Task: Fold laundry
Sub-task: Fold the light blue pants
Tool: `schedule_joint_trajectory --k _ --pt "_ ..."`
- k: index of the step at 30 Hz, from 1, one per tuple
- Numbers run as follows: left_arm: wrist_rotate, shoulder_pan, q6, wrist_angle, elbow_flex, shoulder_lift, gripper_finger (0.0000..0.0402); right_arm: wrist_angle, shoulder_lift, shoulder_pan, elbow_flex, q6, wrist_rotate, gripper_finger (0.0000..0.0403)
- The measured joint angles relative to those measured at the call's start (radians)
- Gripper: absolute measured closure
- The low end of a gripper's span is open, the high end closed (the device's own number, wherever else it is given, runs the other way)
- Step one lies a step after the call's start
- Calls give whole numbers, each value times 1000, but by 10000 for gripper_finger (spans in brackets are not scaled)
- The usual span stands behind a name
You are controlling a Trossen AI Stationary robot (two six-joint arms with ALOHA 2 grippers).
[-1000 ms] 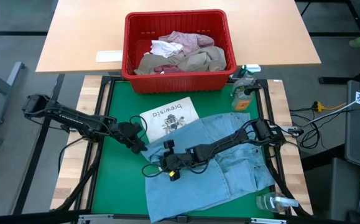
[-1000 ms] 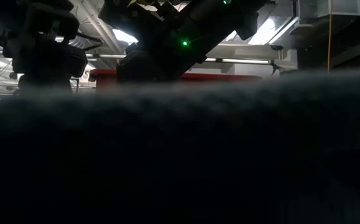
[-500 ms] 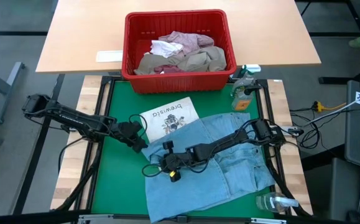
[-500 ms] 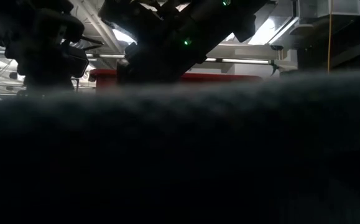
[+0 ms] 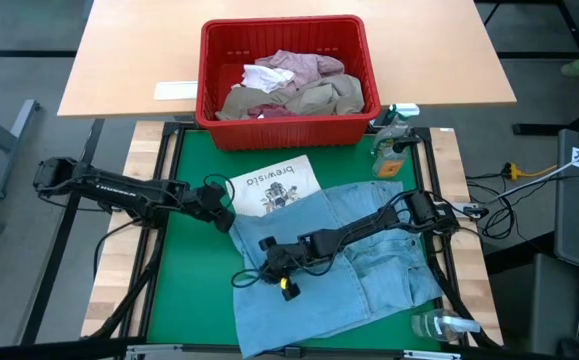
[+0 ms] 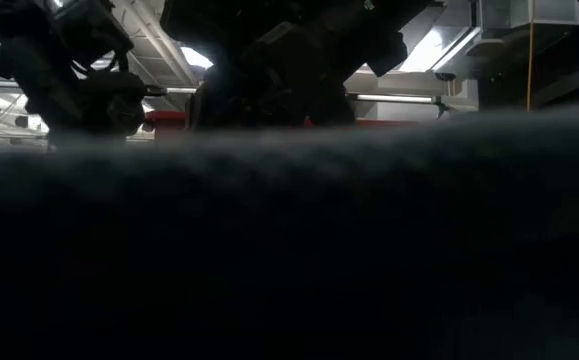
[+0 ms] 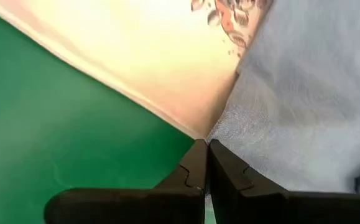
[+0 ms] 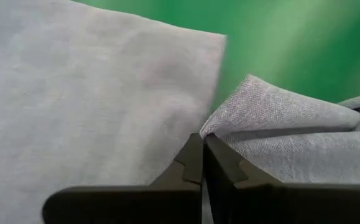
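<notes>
I had the left gripper (image 5: 231, 217) and right gripper (image 5: 266, 257) both pinched on the jeans' (image 5: 369, 270) left edge.

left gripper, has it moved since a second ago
Yes. In the high view the left gripper has shifted toward the red basket and now sits at the corner of the printed white cloth, shut on the jeans edge.
</notes>
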Motion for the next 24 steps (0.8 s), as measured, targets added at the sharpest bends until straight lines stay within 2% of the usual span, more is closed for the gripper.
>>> schedule_joint_trajectory --k 6,12,16,21,24 --pt "-82 74 126 -2 0 0 400 12 0 0 0 -2 161 399" --pt "-106 96 152 9 0 0 371 16 0 1 0 3 222 398" --pt "-104 97 133 11 0 0 332 14 0 3 0 3 196 392" --pt "-78 97 121 12 0 -2 283 3 0 3 0 5 180 334" --pt "-54 97 122 13 1 -2 274 -7 -11 3 -1 6 200 295"
